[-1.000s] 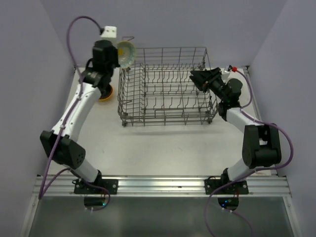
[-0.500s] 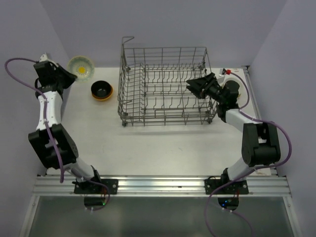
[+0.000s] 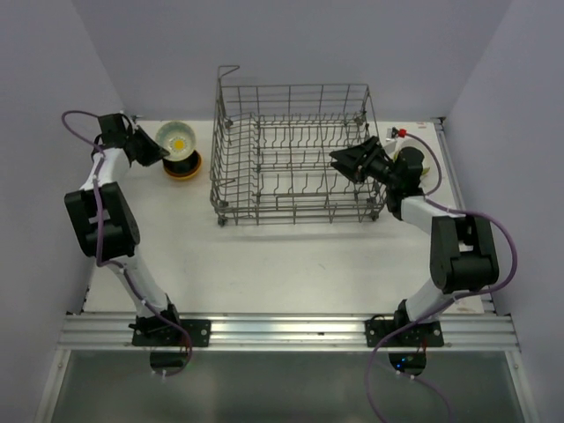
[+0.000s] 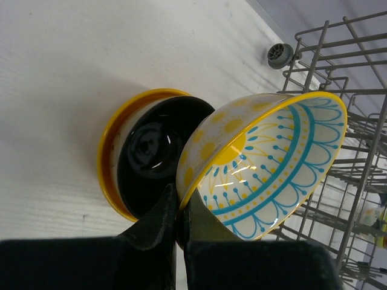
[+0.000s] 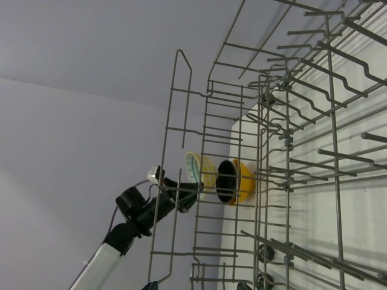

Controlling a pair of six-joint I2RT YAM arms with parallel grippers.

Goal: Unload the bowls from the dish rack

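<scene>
Slippage looked possible: the left gripper (image 4: 179, 208) pinched, jaws clamped, only the rim of the tilted patterned bowl (image 4: 272, 169) above the yellow bowl (image 4: 148, 154) left of the dish rack (image 3: 291, 167); the right gripper (image 3: 345, 161) stood open at its right side.

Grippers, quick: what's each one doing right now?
Left gripper: closed on the rim of the patterned bowl.
Right gripper: open, holding nothing.
</scene>
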